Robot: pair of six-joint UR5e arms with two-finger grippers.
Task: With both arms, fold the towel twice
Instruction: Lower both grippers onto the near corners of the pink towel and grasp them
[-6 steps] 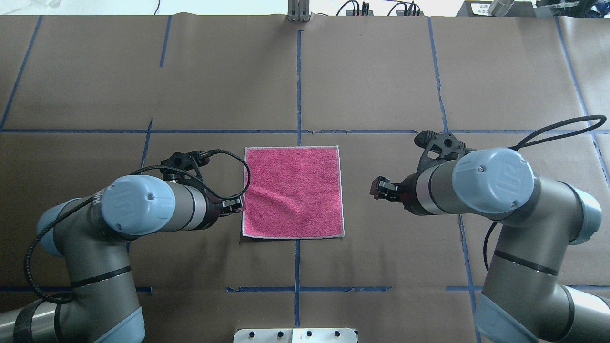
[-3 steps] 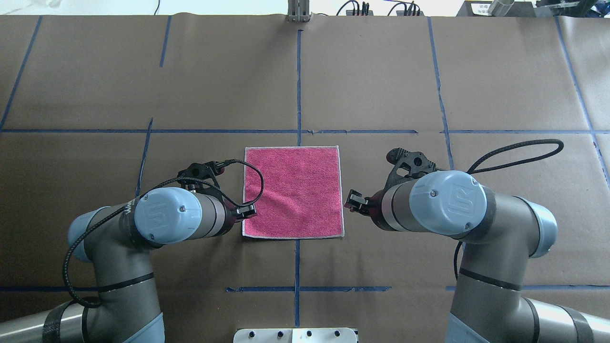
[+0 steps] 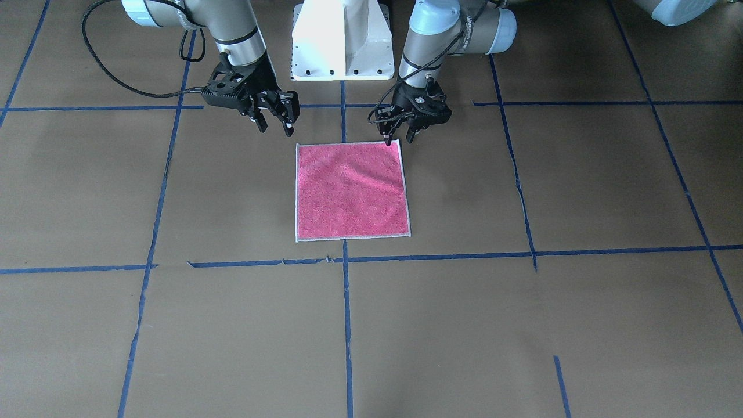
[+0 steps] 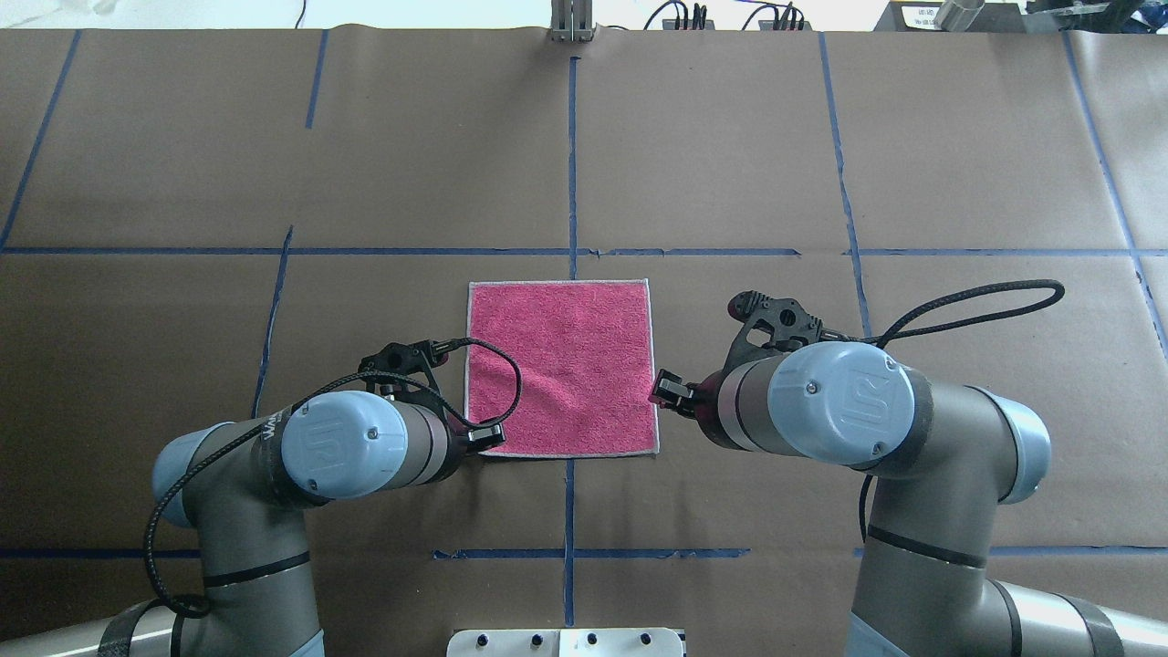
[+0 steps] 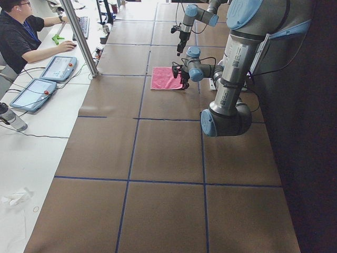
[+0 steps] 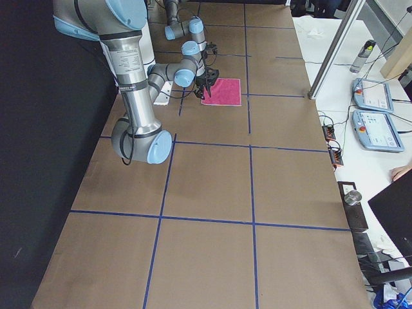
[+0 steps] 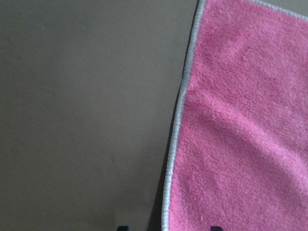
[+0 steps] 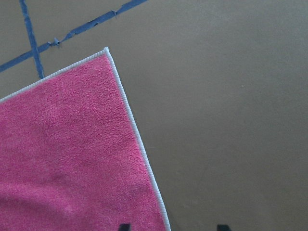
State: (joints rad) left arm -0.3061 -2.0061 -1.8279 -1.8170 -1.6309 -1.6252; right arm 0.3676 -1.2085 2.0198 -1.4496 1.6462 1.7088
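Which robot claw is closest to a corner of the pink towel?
The left gripper: its open tips sit right at the towel's corner nearest the robot. The right gripper hangs short of its own corner.

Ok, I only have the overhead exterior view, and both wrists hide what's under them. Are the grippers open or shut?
Observer: Both open. The front-facing view shows the left gripper and the right gripper with fingers spread.
Operator: Has either one taken hold of the towel?
Observer: No. The towel lies flat, pink face up. The left gripper is at its robot-side corner, and the right gripper looks clear of it.
Operator: Are they lined up with the edges?
Observer: In each wrist view the towel's pale edge runs down between that gripper's two tips.
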